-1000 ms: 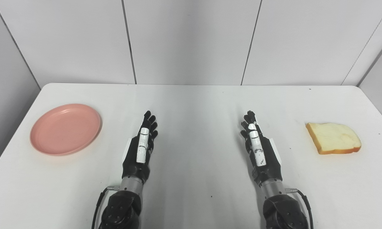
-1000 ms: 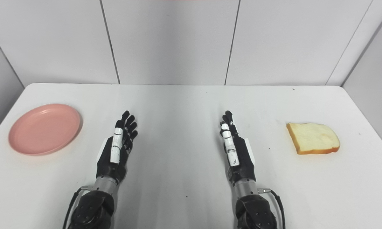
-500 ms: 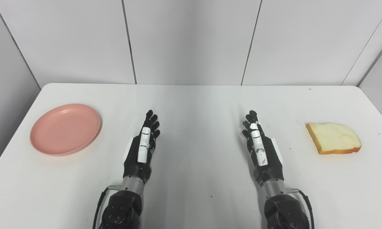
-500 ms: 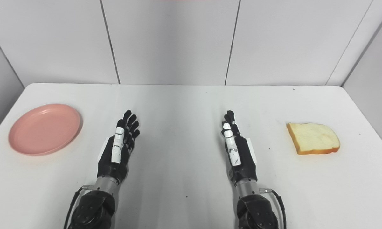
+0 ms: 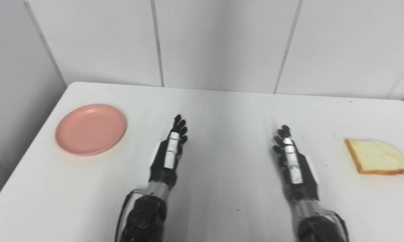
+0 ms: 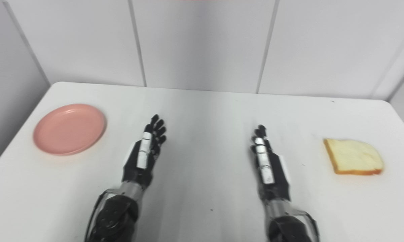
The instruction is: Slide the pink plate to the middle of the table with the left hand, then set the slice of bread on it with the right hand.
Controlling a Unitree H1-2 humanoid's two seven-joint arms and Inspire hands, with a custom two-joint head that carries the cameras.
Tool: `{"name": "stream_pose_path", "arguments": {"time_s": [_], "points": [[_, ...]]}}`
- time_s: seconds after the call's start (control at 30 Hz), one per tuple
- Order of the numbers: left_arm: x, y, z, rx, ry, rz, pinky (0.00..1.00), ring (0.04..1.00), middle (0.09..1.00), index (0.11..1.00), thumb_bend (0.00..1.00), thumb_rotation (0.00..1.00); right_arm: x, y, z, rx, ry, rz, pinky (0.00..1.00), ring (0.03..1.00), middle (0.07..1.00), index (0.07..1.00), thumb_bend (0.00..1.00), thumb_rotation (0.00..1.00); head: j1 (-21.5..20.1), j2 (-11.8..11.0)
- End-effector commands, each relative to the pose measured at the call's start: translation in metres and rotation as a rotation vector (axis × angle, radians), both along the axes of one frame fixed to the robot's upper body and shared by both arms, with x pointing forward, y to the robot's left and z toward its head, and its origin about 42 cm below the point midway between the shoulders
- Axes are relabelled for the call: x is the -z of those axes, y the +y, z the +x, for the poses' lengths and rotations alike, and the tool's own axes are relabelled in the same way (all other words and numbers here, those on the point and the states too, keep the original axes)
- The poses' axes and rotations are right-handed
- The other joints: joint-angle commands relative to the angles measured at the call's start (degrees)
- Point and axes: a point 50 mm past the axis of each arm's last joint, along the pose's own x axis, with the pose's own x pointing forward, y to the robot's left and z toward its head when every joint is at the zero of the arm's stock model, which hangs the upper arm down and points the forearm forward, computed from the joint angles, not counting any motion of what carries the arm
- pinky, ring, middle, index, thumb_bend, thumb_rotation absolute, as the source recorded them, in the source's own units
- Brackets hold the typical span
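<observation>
The pink plate [image 5: 91, 128] lies flat near the left edge of the white table [image 5: 222, 111]. A slice of bread [image 5: 375, 157] with a brown crust lies near the right edge. My left hand [image 5: 170, 153] rests over the table's middle left, edge-on with fingers stretched forward, open and holding nothing; it sits well to the right of the plate. My right hand [image 5: 292, 161] mirrors it at the middle right, open and empty, a hand's length left of the bread.
Grey wall panels [image 5: 222, 43] rise right behind the table's far edge. The table's left edge runs close by the plate. A few small dark specks [image 5: 237, 210] mark the tabletop near me.
The whole picture has shifted right and tilted a little, so the camera has turned left. Both hands, the plate and the bread keep their places on the table.
</observation>
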Motion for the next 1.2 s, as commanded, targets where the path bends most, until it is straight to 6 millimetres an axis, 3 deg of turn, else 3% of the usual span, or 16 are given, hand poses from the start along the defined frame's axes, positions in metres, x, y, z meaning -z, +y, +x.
{"name": "stream_pose_path", "arguments": {"time_s": [0.0, 0.23, 0.47, 0.73, 0.9, 1.17], "points": [[-0.025, -0.006, 0.013, -0.008, -0.098, -0.026, 1.0, 1.0, 1.0, 1.0, 0.72, 1.0, -0.014, -0.005, 0.006, 0.001, -0.099, 0.001, 1.0, 1.0, 1.0, 1.0, 0.63, 0.88, 1.9, -0.9], [-0.048, 0.01, 0.028, -0.048, -0.159, -0.076, 1.0, 1.0, 1.0, 0.998, 0.72, 0.99, -0.019, -0.013, 0.003, -0.005, -0.083, -0.014, 1.0, 1.0, 1.0, 1.0, 0.55, 0.94, 6.8, -3.7], [-0.062, 0.028, 0.034, -0.099, -0.194, -0.096, 1.0, 1.0, 1.0, 0.99, 0.72, 0.97, -0.019, -0.016, 0.006, -0.004, -0.094, -0.006, 1.0, 1.0, 1.0, 1.0, 0.58, 0.94, 8.5, -4.5], [-0.066, 0.041, 0.043, -0.144, -0.217, -0.104, 1.0, 1.0, 0.999, 0.981, 0.7, 0.99, -0.015, -0.014, 0.014, 0.013, -0.12, 0.009, 1.0, 1.0, 1.0, 1.0, 0.56, 0.96, 10.9, -6.4], [-0.07, 0.052, 0.046, -0.196, -0.234, -0.104, 0.96, 0.96, 0.962, 0.952, 0.72, 0.98, -0.012, -0.015, 0.017, 0.015, -0.143, 0.012, 1.0, 1.0, 1.0, 1.0, 0.48, 1.0, 12.3, -7.4], [-0.076, 0.094, 0.045, -0.281, -0.268, -0.069, 0.87, 0.921, 0.926, 0.895, 0.71, 1.0, -0.011, -0.009, 0.018, 0.001, -0.164, 0.025, 1.0, 1.0, 1.0, 1.0, 0.5, 0.99, 14.0, -8.3]]}}
